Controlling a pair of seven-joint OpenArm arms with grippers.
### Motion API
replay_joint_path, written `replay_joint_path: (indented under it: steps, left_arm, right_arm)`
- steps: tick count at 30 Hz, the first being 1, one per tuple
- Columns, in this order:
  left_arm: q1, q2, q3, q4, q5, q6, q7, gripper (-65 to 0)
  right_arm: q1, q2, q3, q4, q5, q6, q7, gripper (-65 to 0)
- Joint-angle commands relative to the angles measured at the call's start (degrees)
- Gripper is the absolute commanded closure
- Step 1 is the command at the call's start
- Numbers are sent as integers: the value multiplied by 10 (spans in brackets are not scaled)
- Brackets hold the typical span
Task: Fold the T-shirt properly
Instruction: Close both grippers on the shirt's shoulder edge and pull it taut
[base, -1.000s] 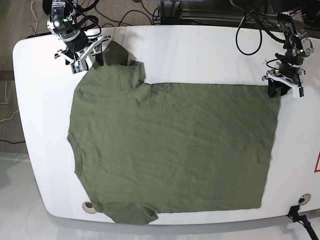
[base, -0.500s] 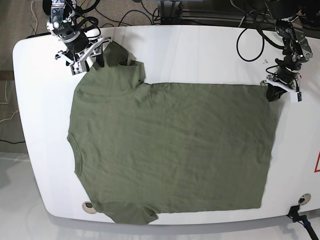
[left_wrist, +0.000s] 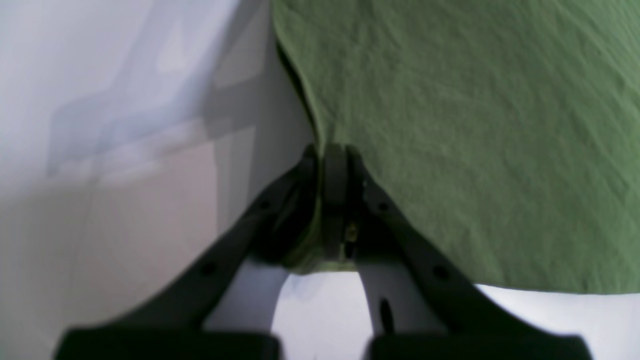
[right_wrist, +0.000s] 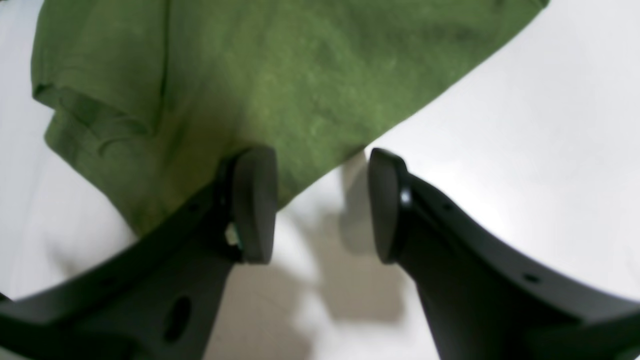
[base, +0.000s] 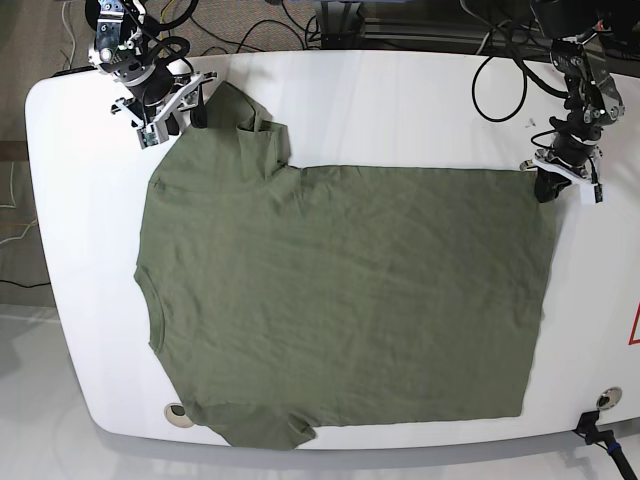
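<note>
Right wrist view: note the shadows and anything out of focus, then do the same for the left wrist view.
Right wrist view: soft shadow on the white tabletop below the shirt, nearest parts of the end effector blurred; left wrist view: angular grey shadow beside the shirt, near parts of the end effector blurred, cloth weave fairly crisp.

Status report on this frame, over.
Left gripper shut on T-shirt corner; right gripper open, empty, by the sleeve; shirt spread, unfolded; no obstruction seen.
</note>
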Motion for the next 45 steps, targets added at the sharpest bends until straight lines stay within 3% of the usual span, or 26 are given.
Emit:
replay_joint_path:
  steps: [1, 6, 7, 13, 20, 29, 36, 37, 41, 45]
  left_arm:
    - [2, -6, 2, -1, 23, 6, 36, 0]
    - [6, -9, 0, 4, 23, 6, 27, 0]
    - [5, -4, -1, 3, 14, 2, 22, 0]
    - [5, -4, -2, 2, 10, -4, 33, 0]
    - [4, -5, -3, 3, 8, -6, 34, 0]
    - [8, -5, -4, 0, 4, -7, 34, 0]
    - [10, -6, -7, 8, 3, -4, 29, 0]
    - [10, -6, -3, 2, -6, -7, 13, 0]
    - [10, -7, -1, -2, -4, -10, 12, 0]
    - [13, -7, -2, -2, -9, -12, 11, 0]
  right_arm:
    - [-1, 3, 10, 4, 9, 2, 3, -285]
    - [-4, 5, 25, 15, 15, 6, -1, -234]
    - [2, 2, 21, 8, 9, 0, -11, -289]
    - [12, 3, 22, -1, 10, 0, -14, -276]
    - [21, 1, 23, -20, 8, 0, -16, -156]
    - [49, -1, 27, -82, 9, 0, -20, -201]
    - [63, -8, 28, -126, 8, 5, -22, -102]
    - [72, -3, 31, -107, 33, 6, 25, -116]
    - [71, -5, 30, -109, 32, 6, 14, 0]
    - [74, -3, 37, -110, 31, 0, -5, 0]
